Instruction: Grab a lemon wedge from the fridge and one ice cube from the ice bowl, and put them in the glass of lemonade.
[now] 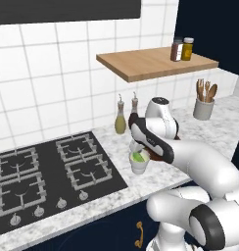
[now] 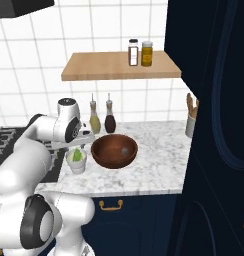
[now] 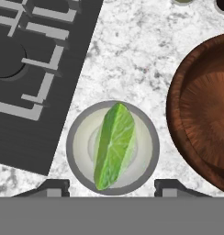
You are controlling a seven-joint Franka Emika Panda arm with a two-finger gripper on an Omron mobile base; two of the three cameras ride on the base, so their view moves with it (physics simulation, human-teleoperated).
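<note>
- Glossy green lemon wedge (image 3: pixel 114 146) lies inside the round translucent glass of lemonade (image 3: pixel 73 137);
- dark fingers (image 3: pixel 53 188) spread wide, holding nothing;
- ridged wooden ice bowl (image 3: pixel 201 114) just right on the speckled marble table (image 3: pixel 132 59).

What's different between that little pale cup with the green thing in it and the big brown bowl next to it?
The glass of lemonade is small, whitish and translucent; the ice bowl is much wider, dark reddish-brown and opaque. The cup holds pale liquid with the lemon wedge lying in it; the bowl's inside looks mostly bare from above. The cup stands nearer the stove. Both are round, upright and on the marble counter.
</note>
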